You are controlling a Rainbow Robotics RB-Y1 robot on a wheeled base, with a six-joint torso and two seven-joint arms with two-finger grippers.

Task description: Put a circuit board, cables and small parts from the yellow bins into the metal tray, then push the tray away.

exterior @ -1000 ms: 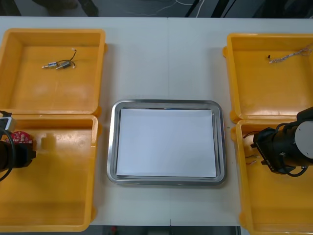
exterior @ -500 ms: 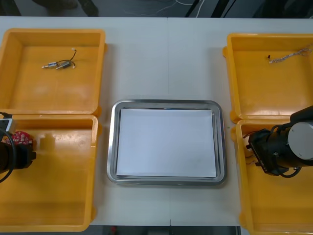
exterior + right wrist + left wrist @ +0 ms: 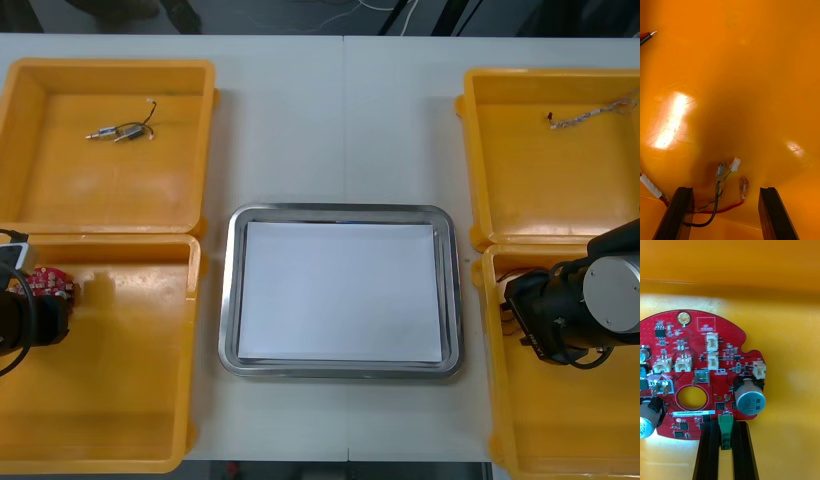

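From above, we see the tray point(image 3: 228, 290), white inside, at the middle of the desk point(image 3: 340, 120), with two yellow bins on each side. At ten o'clock from the tray, the far left bin point(image 3: 60, 190) holds small metal parts point(image 3: 112, 131) with a short black cable point(image 3: 148, 115). At two o'clock, the far right bin point(image 3: 530, 190) holds a thin twisted cable point(image 3: 590, 114) near its far rim. At nine o'clock, the left claw point(image 3: 45, 302) sits over the near left bin point(image 3: 120, 400) at its outer edge, with the red circuit board point(image 3: 48, 283) at its tip. At three o'clock, the right claw point(image 3: 518, 318) is inside the near right bin point(image 3: 560, 430), close to the wall nearest the tray.

On the right wrist, we see the right claw point(image 3: 725, 195) wide open and gripping nothing. Its black fingers point(image 3: 677, 213) stand well apart over the orange floor of that bin, and a bunch of cables point(image 3: 717, 195), black, red and green with a white plug point(image 3: 735, 164), lies between them.

On the left wrist, we see the left claw point(image 3: 725, 438) closed almost fully on the circuit board point(image 3: 696, 375), pinching a green tab point(image 3: 725, 427) at the board's edge. We cannot tell whether the board is lifted clear of the bin.
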